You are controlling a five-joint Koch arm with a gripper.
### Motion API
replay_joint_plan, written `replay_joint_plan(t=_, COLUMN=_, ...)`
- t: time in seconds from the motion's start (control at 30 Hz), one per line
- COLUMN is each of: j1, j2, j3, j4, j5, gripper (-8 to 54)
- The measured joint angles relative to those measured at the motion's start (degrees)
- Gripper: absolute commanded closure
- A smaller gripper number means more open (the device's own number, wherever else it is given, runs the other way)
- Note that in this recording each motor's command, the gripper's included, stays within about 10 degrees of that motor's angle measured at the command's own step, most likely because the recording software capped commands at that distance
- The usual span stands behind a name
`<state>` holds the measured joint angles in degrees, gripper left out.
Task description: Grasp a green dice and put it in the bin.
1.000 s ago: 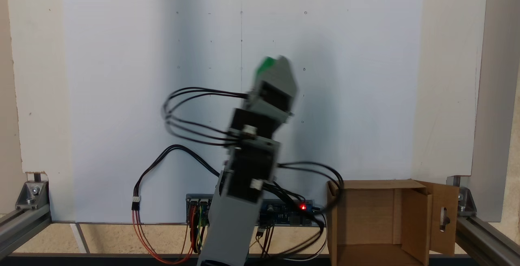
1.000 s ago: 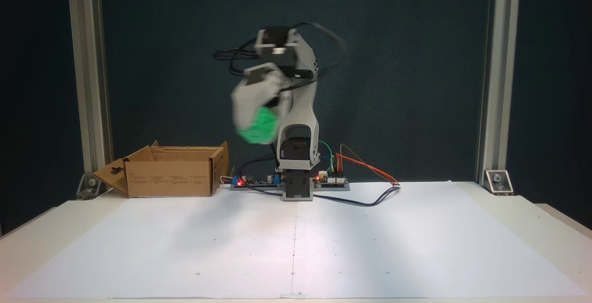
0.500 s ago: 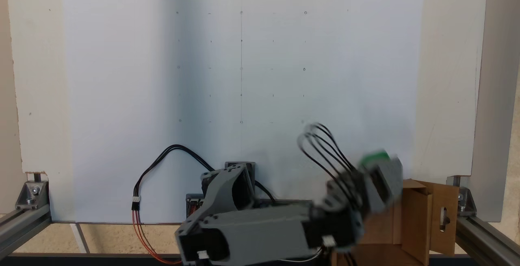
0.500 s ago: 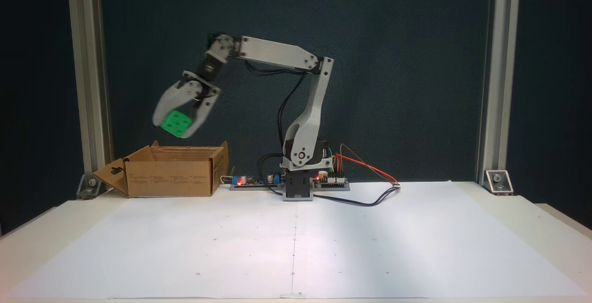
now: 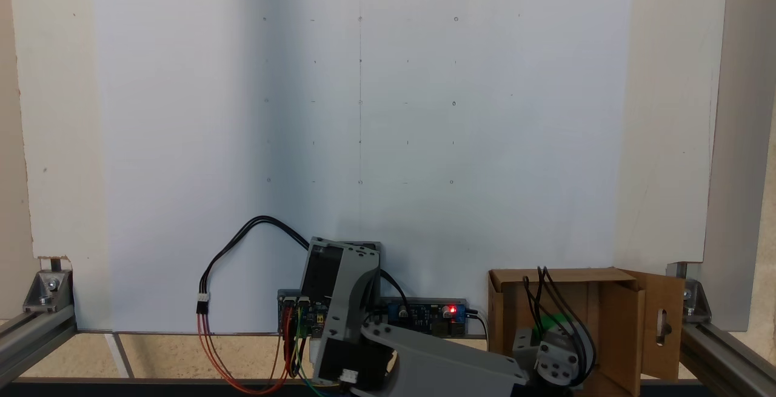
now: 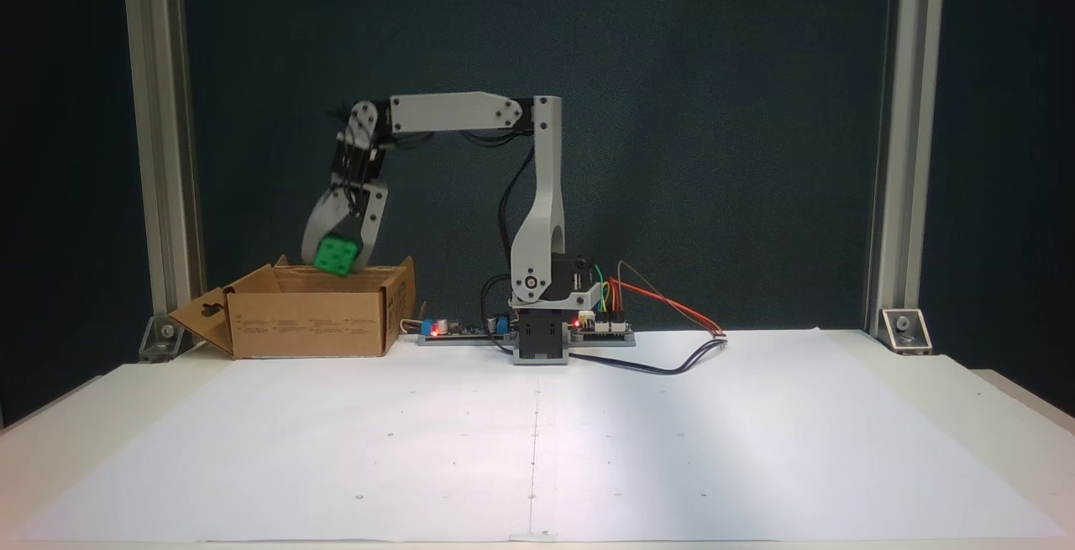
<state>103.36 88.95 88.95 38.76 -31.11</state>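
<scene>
- Since half a second ago the arm has swung on and lowered, so the gripper (image 6: 339, 258) now hangs just above the open top of the bin (image 6: 306, 323) instead of high over it, and the motion blur is gone.
- Nearest in the front-facing fixed view lies the white paper sheet (image 6: 537, 432) covering the desk (image 6: 50, 441), bare of any task item.
- Behind it, at the desk's rear edge, stand the arm's base and the control boards (image 6: 600, 327) with red lights lit; loose wires (image 6: 672, 306) trail off to the right in that view.
- At the rear left corner in that view sits the bin, its slotted flap folded outward.
- Clamped on the green dice (image 6: 336, 254), the gripper presses a jaw against each of two opposite faces; the cube sits level with the bin's rim, not yet inside.
- I judge the dice to be light, stiff and smooth plastic, so flat opposite faces are the right place to hold it; its rounded edges would likely slip from a corner pinch.
- From the fixed view looking down, the wrist and black cables cover most of the green dice (image 5: 555, 322), leaving a sliver of green above the bin (image 5: 621, 318), whose lower part is cut off by the frame edge.
- The bin's floor is hidden in the front-facing view.
</scene>
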Motion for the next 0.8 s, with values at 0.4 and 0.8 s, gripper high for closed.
replay_joint_plan(t=0.4, j1=-0.88, j2=-6.94, j3=-0.09, j4=-0.35, j5=-1.23, gripper=8.5)
replay_joint_plan(t=0.8, j1=-3.08, j2=-6.86, j3=-3.16, j4=-12.13, j5=8.09, gripper=2.0)
